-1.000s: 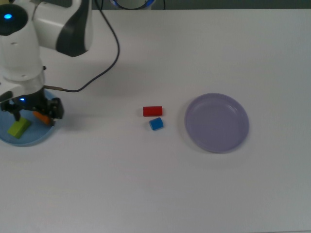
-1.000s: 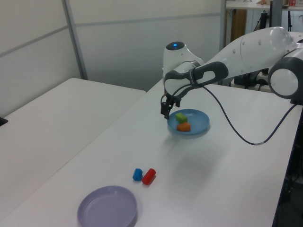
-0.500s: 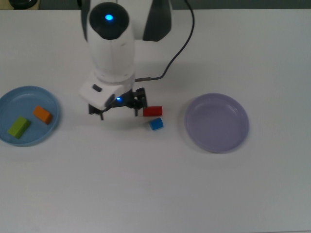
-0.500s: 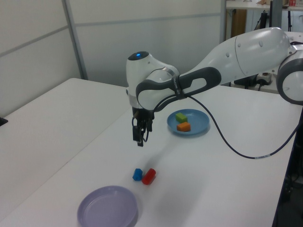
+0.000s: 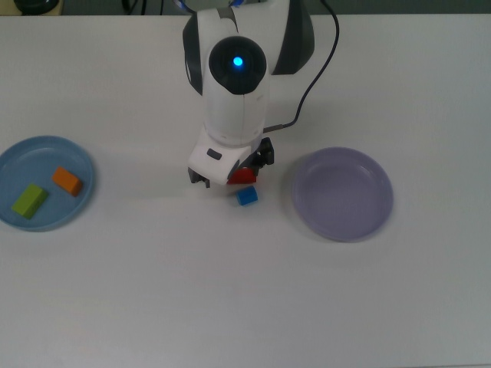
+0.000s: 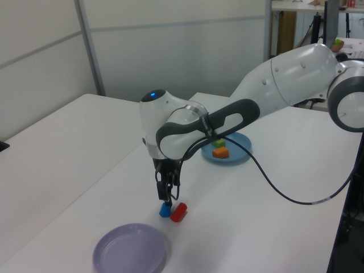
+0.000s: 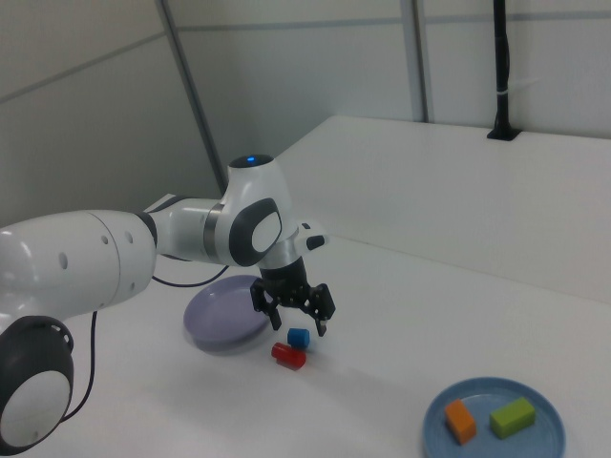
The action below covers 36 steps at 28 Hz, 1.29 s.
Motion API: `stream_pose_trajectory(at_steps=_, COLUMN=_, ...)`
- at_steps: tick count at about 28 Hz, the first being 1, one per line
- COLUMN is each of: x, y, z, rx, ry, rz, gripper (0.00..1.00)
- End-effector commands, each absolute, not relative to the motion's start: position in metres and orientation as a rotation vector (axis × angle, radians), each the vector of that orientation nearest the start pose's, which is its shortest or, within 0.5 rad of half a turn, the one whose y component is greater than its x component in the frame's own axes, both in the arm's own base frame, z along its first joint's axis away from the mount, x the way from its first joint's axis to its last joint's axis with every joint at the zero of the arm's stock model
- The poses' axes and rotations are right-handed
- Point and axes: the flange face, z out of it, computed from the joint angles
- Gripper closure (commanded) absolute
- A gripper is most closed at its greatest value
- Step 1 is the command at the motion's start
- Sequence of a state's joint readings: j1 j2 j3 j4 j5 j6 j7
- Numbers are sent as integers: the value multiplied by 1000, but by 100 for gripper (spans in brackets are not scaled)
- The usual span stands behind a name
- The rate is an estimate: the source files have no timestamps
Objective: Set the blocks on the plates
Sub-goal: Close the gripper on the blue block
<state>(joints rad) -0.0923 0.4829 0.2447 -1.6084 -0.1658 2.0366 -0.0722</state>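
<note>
gripper (image 7: 293, 314) hangs spread wide with nothing in it, right above the table | red block (image 7: 287, 356) and blue block (image 7: 299, 337) sit just below its fingertips, beside the lavender plate (image 7: 221, 316) | green block (image 7: 513, 416) and orange block (image 7: 460, 421) lie on the blue plate (image 7: 535, 441)
</note>
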Motion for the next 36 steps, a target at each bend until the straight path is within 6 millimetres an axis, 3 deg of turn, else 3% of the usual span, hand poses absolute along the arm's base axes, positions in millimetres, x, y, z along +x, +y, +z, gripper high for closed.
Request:
stream_pose_trajectory(at_steps=1, x=675, y=81, z=337, rx=-3139, ry=-476, rz=45, gripper=0)
stream_pose_trajectory(at_steps=6, x=678, y=98, z=319, rx=-3135, ry=-455, rz=15, gripper=0)
stream_pose_trajectory(at_steps=10, x=680, y=101, z=318, rx=-3135, ry=-429, rz=-21, gripper=4)
stream_pose_trajectory(at_steps=12, x=681, y=103, z=319, rx=-3142, ry=-354, rz=-36, gripper=18)
stream_pose_trajectory(at_steps=15, x=681, y=106, z=319, rx=-3147, ry=-294, rz=-45, gripper=30)
stream_pose_trajectory(at_steps=16, x=681, y=109, z=319, rx=-3146, ry=-293, rz=-47, gripper=44)
stream_pose_trajectory(at_steps=21, x=681, y=109, z=320, rx=-3149, ry=-294, rz=-45, gripper=71)
stream_pose_trajectory(at_steps=22, x=681, y=109, z=321, rx=-3149, ry=-297, rz=-47, gripper=81)
stream_pose_trajectory(at_steps=26, x=681, y=106, z=322, rx=-3150, ry=-303, rz=-47, gripper=97)
stream_pose_trajectory(at_steps=33, x=680, y=101, z=353, rx=-3154, ry=-285, rz=-91, gripper=98)
stream_pose_trajectory(at_steps=36, x=678, y=103, z=357, rx=-3156, ry=-296, rz=-47, gripper=97)
